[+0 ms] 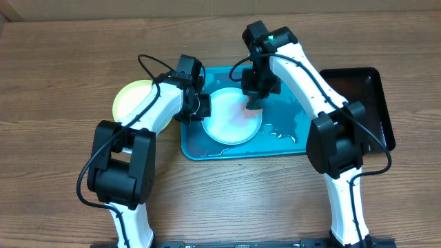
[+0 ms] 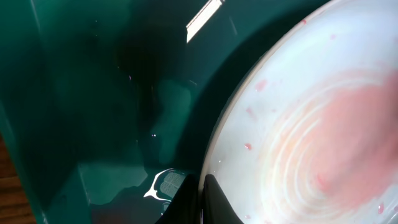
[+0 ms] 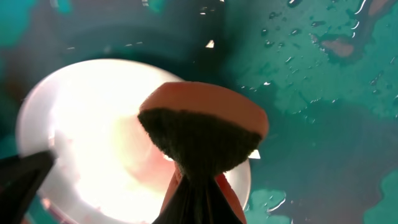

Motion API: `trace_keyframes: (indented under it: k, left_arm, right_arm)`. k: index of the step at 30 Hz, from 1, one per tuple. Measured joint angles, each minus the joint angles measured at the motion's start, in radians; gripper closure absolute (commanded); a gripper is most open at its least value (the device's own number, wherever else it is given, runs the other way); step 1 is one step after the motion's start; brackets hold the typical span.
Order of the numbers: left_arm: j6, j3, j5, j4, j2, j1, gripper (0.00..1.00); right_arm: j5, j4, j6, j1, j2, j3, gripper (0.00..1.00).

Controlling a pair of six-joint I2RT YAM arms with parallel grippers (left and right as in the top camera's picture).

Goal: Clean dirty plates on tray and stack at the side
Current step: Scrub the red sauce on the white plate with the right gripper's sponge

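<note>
Two trays lie on a brown wood-grain table (image 1: 62,62) that fills nearly the whole overhead view. Only a thin pale strip shows beyond its far edge, so little of the room can be made out.

At the left, a pale yellow plate (image 1: 129,100) rests on the bare wood just beside the blue tray (image 1: 200,148). The left arm covers its right side, and I cannot tell whether another plate lies beneath it.

The left gripper (image 1: 198,109) sits at the tray's left end, its fingers (image 2: 217,200) pinched on the rim of the white plate (image 1: 231,124). That plate lies inside the blue tray, left of centre, and the left wrist view shows a pink smear in rings across it. Most of the plate is cut off in that view.

The right gripper (image 1: 253,102) is over the plate's far right part. Its fingers (image 3: 199,199) are clamped on an orange sponge (image 3: 205,124) with a dark scrubbing face, which hides the plate's right side in the right wrist view. Glare whitens the rest of the plate.

Water (image 1: 282,129) pools and beads on the tray's right half. A black tray (image 1: 368,89) lies further right, partly behind the right arm.
</note>
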Motion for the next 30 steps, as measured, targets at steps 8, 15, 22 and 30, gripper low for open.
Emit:
trace_keyframes:
  k: [8,15,22,30]
  left_arm:
    - [0.0,0.0,0.0,0.0,0.0,0.0,0.96]
    - [0.0,0.0,0.0,0.0,0.0,0.0,0.96]
    - [0.0,0.0,-0.001,-0.003,0.0,0.0,0.96]
    - [0.001,0.0,-0.016,-0.008,0.0,0.006,0.96]
  right_arm:
    - [-0.008,0.045,-0.008,0.005,-0.031,-0.079,0.96]
    - [-0.008,0.18,0.004,0.02,-0.031,-0.269,0.96]
    - [-0.043,0.295,0.018,0.019,-0.072,-0.375,0.96]
    - [-0.304,0.392,-0.042,0.007,-0.078,-0.416,0.96]
